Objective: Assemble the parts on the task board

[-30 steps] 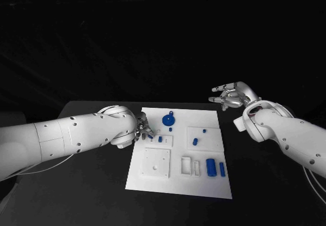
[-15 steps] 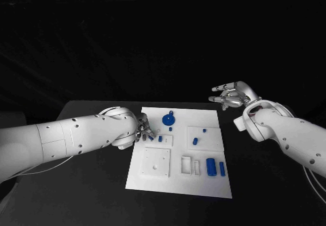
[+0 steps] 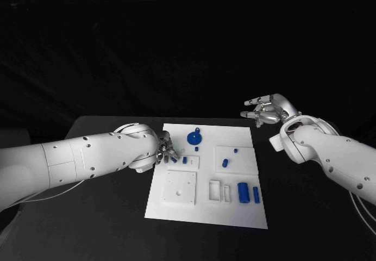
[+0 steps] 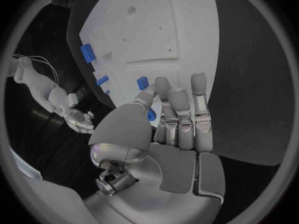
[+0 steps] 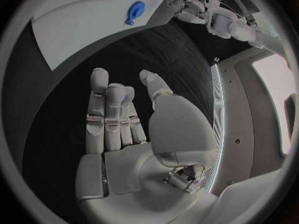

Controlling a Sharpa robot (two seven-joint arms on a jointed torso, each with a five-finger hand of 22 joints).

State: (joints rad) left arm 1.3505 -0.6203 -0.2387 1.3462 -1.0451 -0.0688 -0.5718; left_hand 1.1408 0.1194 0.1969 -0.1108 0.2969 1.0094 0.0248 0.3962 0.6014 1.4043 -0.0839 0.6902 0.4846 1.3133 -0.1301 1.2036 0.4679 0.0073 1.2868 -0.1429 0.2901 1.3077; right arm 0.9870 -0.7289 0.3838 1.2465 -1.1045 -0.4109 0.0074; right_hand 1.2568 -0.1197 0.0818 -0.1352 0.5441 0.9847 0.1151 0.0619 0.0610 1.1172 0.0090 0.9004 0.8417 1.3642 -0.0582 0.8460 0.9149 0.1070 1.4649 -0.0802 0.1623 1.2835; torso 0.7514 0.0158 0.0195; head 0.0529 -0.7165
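The white task board [image 3: 205,209] lies in the middle of the black table. My left hand [image 3: 166,151] hangs over its left edge by a small raised plate. In the left wrist view a small blue part [image 4: 151,115] is pinched between the thumb and the fingers [image 4: 177,109], and another blue part [image 4: 142,82] stands just beyond the fingertips. A round blue part [image 3: 194,138] sits at the board's far end, and two blue cylinders [image 3: 243,191] lie near the right side. My right hand [image 3: 266,110] is raised past the board's far right corner, fingers straight and holding nothing.
Small blue pieces [image 3: 225,162] sit on the raised plates in the board's middle. A square white plate with a hole [image 3: 180,187] and narrow slots [image 3: 215,190] lie nearer me. Bare black table [image 3: 102,217] flanks the board. The right wrist view shows the board's far corner [image 5: 81,25].
My left hand has edged slightly to the right over the board's left edge. The right hand and the parts on the board have not moved.
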